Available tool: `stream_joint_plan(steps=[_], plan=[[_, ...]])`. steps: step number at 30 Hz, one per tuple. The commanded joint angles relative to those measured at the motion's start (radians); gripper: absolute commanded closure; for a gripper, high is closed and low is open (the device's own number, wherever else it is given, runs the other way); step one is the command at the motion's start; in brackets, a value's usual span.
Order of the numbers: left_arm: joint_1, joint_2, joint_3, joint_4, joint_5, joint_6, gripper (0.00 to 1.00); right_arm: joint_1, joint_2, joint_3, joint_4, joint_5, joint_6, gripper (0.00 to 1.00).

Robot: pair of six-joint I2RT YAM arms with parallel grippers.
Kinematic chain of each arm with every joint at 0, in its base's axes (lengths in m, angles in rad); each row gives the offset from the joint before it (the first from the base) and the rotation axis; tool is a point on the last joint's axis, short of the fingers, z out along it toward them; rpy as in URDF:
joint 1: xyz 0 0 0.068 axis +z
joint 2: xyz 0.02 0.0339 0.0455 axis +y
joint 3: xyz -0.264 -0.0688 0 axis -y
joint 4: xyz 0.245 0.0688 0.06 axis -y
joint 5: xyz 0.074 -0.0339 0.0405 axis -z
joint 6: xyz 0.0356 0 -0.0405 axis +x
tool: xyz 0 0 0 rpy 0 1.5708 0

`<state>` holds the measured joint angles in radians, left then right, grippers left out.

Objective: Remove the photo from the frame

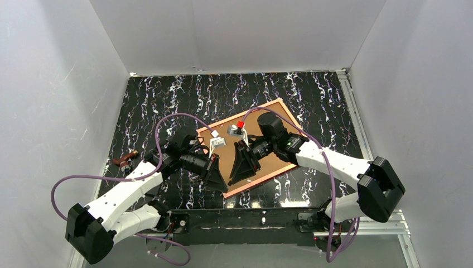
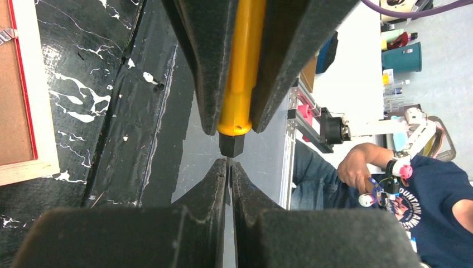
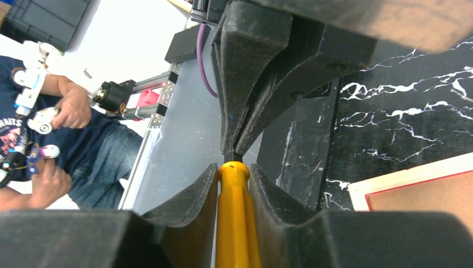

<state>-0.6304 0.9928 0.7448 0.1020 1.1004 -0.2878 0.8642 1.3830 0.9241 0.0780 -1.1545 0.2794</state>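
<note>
Beside frame, left jaws pinching screwdriver tip, right jaws gripping handle

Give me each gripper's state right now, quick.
Left gripper: closed on the thin metal tip of the yellow-handled tool.
Right gripper: closed around the same tool's yellow handle.

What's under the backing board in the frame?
Only the rim of the frame shows around the brown backing board; whatever lies beneath, the photo included, is covered.
</note>
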Motion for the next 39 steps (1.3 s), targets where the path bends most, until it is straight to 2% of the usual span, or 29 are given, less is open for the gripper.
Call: stream_joint_plan(steps=[1, 3, 4, 8, 9, 11, 14, 16, 20, 22, 24, 27, 28, 29, 30, 32, 35, 39], plan=[[-0.002, -0.005, -0.011, -0.027, 0.059, 0.011, 1.0, 0.003, -0.01, 0.018, 0.008, -0.029, -0.022, 0.76], [-0.003, -0.008, -0.009, -0.035, 0.052, 0.018, 1.0, 0.002, -0.011, 0.017, 0.012, -0.027, -0.018, 0.94], [-0.002, -0.007, -0.007, -0.039, 0.05, 0.02, 1.0, 0.002, -0.017, 0.009, 0.022, -0.02, -0.009, 0.99], [-0.002, -0.005, 0.001, -0.059, 0.026, 0.027, 1.0, 0.002, -0.04, -0.014, 0.057, 0.036, 0.056, 0.99], [-0.002, -0.004, 0.006, -0.072, 0.011, 0.025, 0.96, 0.002, -0.045, -0.017, 0.056, 0.056, 0.069, 0.99], [0.0, 0.006, 0.03, -0.138, -0.027, 0.03, 0.55, 0.002, -0.066, -0.039, 0.056, 0.136, 0.114, 0.99], [0.006, 0.01, 0.047, -0.172, -0.057, 0.041, 0.2, 0.001, -0.12, -0.092, 0.052, 0.298, 0.157, 0.99], [0.021, -0.013, 0.047, -0.179, -0.082, 0.042, 0.07, -0.001, -0.161, -0.135, 0.04, 0.396, 0.189, 0.99], [0.101, -0.064, 0.028, -0.127, -0.128, -0.015, 0.04, -0.001, -0.261, -0.218, -0.018, 0.622, 0.254, 0.99], [0.147, -0.073, 0.024, -0.112, -0.211, -0.051, 0.05, 0.001, -0.311, -0.237, -0.088, 0.756, 0.31, 0.99], [0.178, -0.062, 0.052, -0.187, -0.425, -0.078, 0.06, 0.009, -0.364, -0.246, -0.181, 0.926, 0.392, 0.99], [0.199, 0.004, 0.161, -0.432, -0.89, -0.164, 0.1, 0.088, -0.436, -0.242, -0.302, 1.248, 0.552, 0.99], [0.214, 0.036, 0.203, -0.513, -1.011, -0.207, 0.13, 0.119, -0.444, -0.231, -0.362, 1.357, 0.629, 0.99], [0.242, 0.074, 0.238, -0.571, -1.067, -0.249, 0.14, 0.147, -0.439, -0.215, -0.387, 1.416, 0.672, 0.99], [0.274, 0.106, 0.258, -0.587, -1.064, -0.276, 0.15, 0.174, -0.42, -0.19, -0.415, 1.489, 0.714, 0.99], [0.344, 0.157, 0.246, -0.531, -0.939, -0.331, 0.14, 0.217, -0.355, -0.125, -0.489, 1.585, 0.805, 0.99], [0.43, 0.261, 0.232, -0.413, -0.789, -0.399, 0.14, 0.253, -0.206, 0.0, -0.545, 1.637, 0.816, 0.99], [0.493, 0.478, 0.363, -0.442, -0.676, -0.41, 0.16, 0.292, -0.043, 0.18, -0.605, 1.704, 0.785, 0.99]])
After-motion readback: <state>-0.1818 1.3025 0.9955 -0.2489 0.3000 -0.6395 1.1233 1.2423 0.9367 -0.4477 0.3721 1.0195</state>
